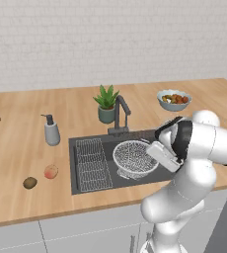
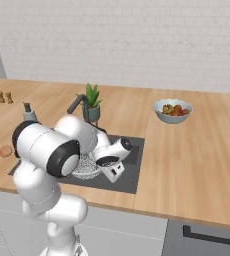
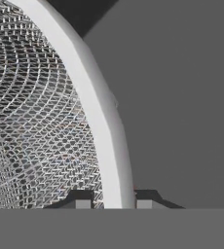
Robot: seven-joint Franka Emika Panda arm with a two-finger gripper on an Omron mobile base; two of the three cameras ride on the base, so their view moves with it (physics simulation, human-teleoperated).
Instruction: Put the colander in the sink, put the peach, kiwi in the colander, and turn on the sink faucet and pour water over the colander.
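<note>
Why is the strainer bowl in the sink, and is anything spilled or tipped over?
Nothing looks spilled or broken. The colander sits upright in the sink, where the gripper holds its rim. The peach and kiwi lie loose on the counter left of the sink, not yet in the colander.

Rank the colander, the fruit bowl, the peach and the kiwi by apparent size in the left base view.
1. colander
2. fruit bowl, though it sits farther back
3. peach and kiwi, too alike to rank

Kitchen, wooden counter (image 1: 86, 106), sink (image 1: 76, 148), faucet (image 1: 119, 111)
</note>
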